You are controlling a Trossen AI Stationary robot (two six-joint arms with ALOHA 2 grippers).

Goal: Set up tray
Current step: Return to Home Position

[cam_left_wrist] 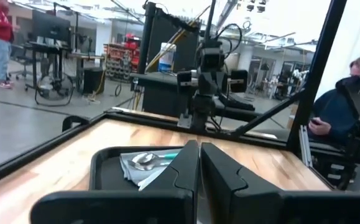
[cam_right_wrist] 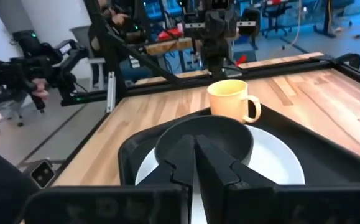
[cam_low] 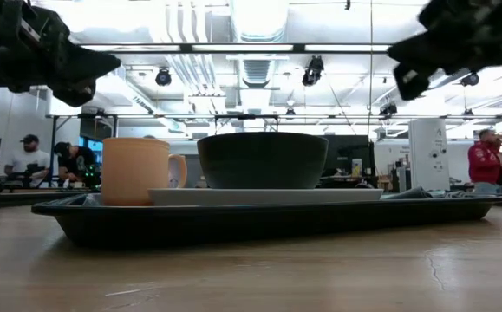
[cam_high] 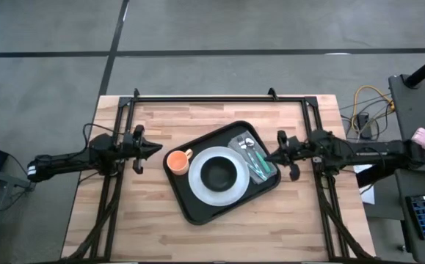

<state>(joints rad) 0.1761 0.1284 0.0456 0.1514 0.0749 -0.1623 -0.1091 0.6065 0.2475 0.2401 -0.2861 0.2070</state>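
Note:
The black tray point(cam_high: 191, 204) lies slanted at the table's middle. On it rests a white plate point(cam_high: 199, 188) with a dark bowl point(cam_high: 219, 174) in its centre, an orange mug point(cam_high: 177, 161) by the tray's left corner, and a grey cloth point(cam_high: 260, 170) carrying a spoon point(cam_high: 245, 144) and other cutlery toward the right corner. My left gripper point(cam_high: 156, 149) hovers shut just left of the tray, above the table. My right gripper point(cam_high: 268, 157) hovers shut at the tray's right edge, over the cloth. In the low view both grippers point(cam_low: 103, 65) point(cam_low: 402, 54) hang well above the tray point(cam_low: 259, 221).
A dark metal frame point(cam_high: 219, 97) borders the table's far edge and both sides. Bare wood lies near and far of the tray. Beyond the table, people sit and stand in the room, one with a hand point(cam_right_wrist: 38, 87) near equipment.

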